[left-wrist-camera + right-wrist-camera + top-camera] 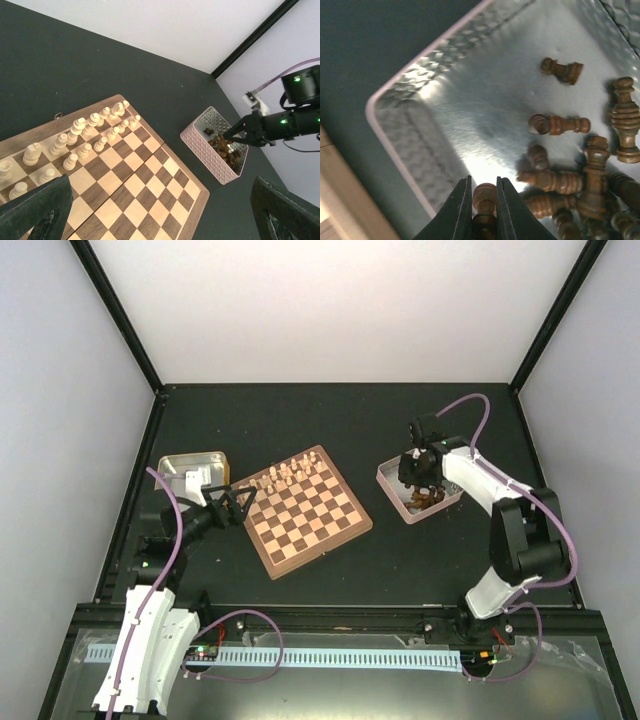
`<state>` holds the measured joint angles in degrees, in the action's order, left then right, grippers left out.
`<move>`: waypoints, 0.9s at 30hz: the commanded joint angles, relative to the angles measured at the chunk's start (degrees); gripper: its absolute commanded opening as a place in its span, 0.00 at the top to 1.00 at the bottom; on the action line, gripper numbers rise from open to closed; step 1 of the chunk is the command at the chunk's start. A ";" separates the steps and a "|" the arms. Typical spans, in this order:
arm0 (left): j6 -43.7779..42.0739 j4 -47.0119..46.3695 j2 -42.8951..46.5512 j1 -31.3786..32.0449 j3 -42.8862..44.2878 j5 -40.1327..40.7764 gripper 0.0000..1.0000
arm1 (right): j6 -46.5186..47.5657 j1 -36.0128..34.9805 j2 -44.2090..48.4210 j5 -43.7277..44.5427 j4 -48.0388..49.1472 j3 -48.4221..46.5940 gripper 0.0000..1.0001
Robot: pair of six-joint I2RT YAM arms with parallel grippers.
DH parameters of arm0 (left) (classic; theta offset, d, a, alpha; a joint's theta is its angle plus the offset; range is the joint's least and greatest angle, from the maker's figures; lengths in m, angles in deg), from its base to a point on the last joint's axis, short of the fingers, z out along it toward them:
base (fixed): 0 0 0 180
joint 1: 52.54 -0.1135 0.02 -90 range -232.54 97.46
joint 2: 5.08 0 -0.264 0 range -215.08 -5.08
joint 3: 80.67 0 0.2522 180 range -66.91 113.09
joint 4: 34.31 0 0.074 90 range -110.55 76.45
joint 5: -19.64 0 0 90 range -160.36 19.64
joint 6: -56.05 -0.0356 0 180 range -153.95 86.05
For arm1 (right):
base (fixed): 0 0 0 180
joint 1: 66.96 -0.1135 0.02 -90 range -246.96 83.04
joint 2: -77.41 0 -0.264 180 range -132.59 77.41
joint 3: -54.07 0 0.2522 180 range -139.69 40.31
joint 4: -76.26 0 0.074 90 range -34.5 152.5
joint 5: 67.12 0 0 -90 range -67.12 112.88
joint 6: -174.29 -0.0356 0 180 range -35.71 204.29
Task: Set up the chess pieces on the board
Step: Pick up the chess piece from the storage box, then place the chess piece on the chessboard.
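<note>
— One dark chessman [484,201] clenched in the right pincer [484,186], a slim black finger either side of its round head, low inside the pink-sided tin [400,135]. Smooth silver floor.
— Others in there?
— Three turned brown pieces [559,124] lie apart; the rest are heaped, uncountable.
— Board?
— Chequered wooden board [312,525] left of the tin. Sixteen cream pieces [80,125], two rows along its far rim. Left pincer [243,508] gapes wide at its left edge.

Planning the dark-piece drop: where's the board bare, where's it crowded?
Bare: all board squares between the cream pieces and the near rim. Crowded: the two far rows. Table between board and pinkish tin is open. The dark pieces crowd the tin away from its board-side corner.
</note>
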<state>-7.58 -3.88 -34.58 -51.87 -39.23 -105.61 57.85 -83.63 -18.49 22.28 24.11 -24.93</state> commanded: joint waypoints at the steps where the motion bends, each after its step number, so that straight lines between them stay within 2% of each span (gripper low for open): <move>1: 0.22 -0.91 0.88 0.18 1.15 0.93 0.01 | -0.87 -3.11 4.01 -0.87 -1.67 -1.36 0.93; 7: 0.28 -0.56 1.18 0.20 1.06 1.50 0.01 | -1.46 -9.57 3.75 -1.72 -3.62 -3.51 0.93; 15: 0.33 -0.45 1.46 0.23 0.45 1.86 0.01 | -1.76 -20.26 -3.09 -2.61 -4.58 -6.48 0.93; 27: -0.12 -0.21 1.89 0.39 -0.17 2.37 0.01 | -1.95 -24.46 -7.60 -2.06 -5.29 -7.39 0.92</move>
<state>-7.58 -3.86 -33.42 -51.76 -39.30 -103.82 56.70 -107.47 -25.13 19.55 19.43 -31.24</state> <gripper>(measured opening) 0.989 0.102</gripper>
